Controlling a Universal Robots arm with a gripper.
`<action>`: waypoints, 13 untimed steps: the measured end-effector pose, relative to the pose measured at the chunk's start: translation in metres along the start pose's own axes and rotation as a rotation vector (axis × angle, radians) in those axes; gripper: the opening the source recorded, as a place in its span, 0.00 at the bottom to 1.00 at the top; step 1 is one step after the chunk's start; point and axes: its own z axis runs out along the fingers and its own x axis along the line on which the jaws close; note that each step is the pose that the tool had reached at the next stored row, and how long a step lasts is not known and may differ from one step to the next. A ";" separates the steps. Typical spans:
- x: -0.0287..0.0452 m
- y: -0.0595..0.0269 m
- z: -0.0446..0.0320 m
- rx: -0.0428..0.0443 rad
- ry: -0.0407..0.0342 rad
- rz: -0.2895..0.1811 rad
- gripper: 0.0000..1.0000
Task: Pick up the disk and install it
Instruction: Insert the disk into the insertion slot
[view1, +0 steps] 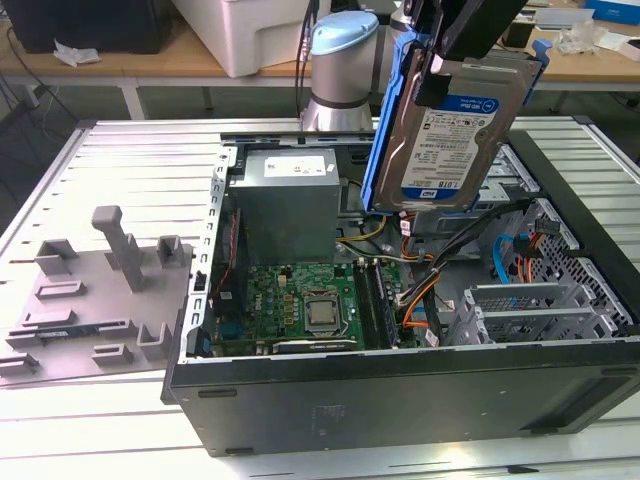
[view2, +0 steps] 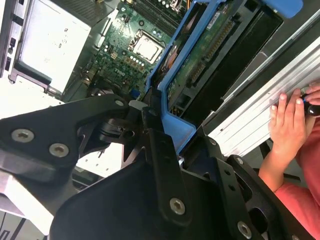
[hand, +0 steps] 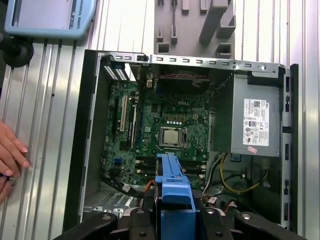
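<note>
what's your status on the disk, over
Claw shut on the disk. Disk aloft over the open computer case, not installed. Person's hand on table nearby.

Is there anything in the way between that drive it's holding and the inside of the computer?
Nothing solid that I can see. The gripper holds the disk raised over the open case. Loose orange and yellow cables lie in the case below it, beside the silver cage, and might snag.

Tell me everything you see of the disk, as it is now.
The disk is a flat silver metal drive with a white-and-blue label, set in a blue plastic frame. The gripper holds it by its upper end. It hangs nearly upright, slightly tilted, above the open computer case.
</note>
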 end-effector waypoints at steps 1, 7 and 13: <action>0.0000 0.0002 0.0000 0.0002 0.0000 0.000 0.37; -0.0001 0.0007 0.0001 0.0016 0.0001 0.000 0.37; -0.0001 0.0009 0.0002 0.0084 0.0015 -0.007 0.37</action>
